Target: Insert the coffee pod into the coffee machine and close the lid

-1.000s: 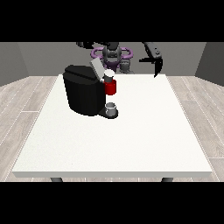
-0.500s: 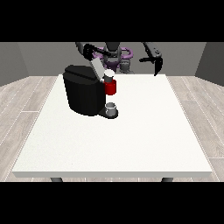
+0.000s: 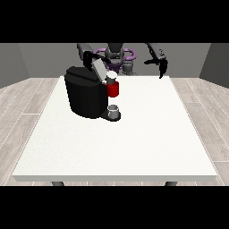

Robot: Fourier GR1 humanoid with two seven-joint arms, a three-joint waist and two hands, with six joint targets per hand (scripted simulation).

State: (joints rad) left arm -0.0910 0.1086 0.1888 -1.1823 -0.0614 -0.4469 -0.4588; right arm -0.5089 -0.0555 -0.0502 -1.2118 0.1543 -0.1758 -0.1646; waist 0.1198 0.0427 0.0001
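One hand (image 3: pixel 160 60) has changed place over the last second: the hand at the view's left has moved toward the machine's lid, while the hand at the view's right still hangs high over the far right of the tabletop (image 3: pixel 134 143), well apart from everything on it, its fingers drooping straight down and grasping nothing. That reads as this arm staying clear, so the rest of the job looks to fall to the other arm. The hand at the view's left (image 3: pixel 89 57) sits behind and just above the coffee machine (image 3: pixel 85 96), near its raised lid (image 3: pixel 99 68); whether its fingers are curled or released I cannot tell, nor whether it touches the lid. The lid is tilted up and open as before, so closing is not yet done. The coffee pod (image 3: pixel 111 76), a small pale cylinder, sits at the top of the machine's red front part (image 3: pixel 113 90), just below the lid's edge; it appears seated or nearly so, though I cannot tell how deep. A small grey cup (image 3: pixel 114 110) stands on the machine's base beneath.
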